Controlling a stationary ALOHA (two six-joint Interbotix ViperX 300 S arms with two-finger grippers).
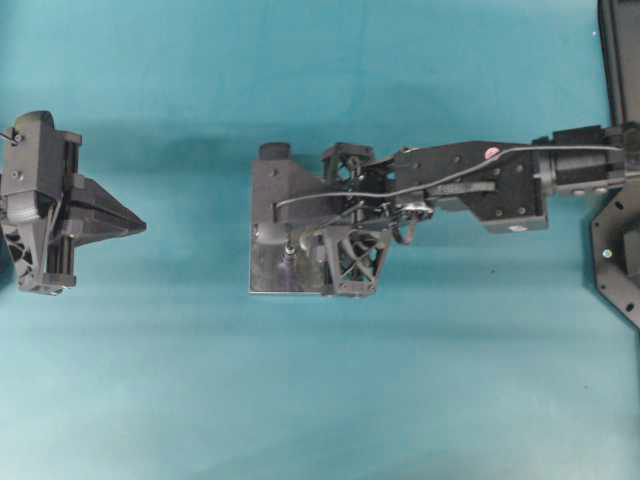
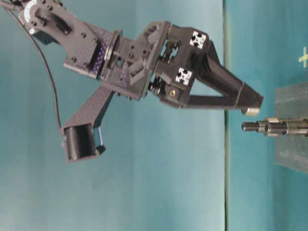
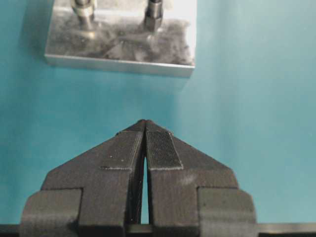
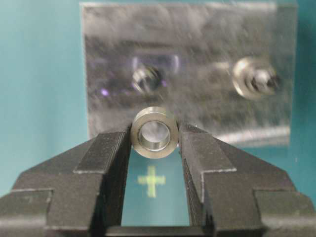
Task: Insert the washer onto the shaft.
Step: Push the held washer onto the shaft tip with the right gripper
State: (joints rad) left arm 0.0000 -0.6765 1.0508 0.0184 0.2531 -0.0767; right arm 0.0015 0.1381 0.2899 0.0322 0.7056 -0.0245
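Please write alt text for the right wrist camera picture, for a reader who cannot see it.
The right gripper holds a small metal washer between its black fingertips, above a shiny metal block with two shafts, on a teal table.

Right claw gripping washer, metal plate beyond

Seen from overhead, the right arm covers most of the metal block, hiding the washer and all but one shaft. In the left wrist view, both shafts are cut off at the top edge.
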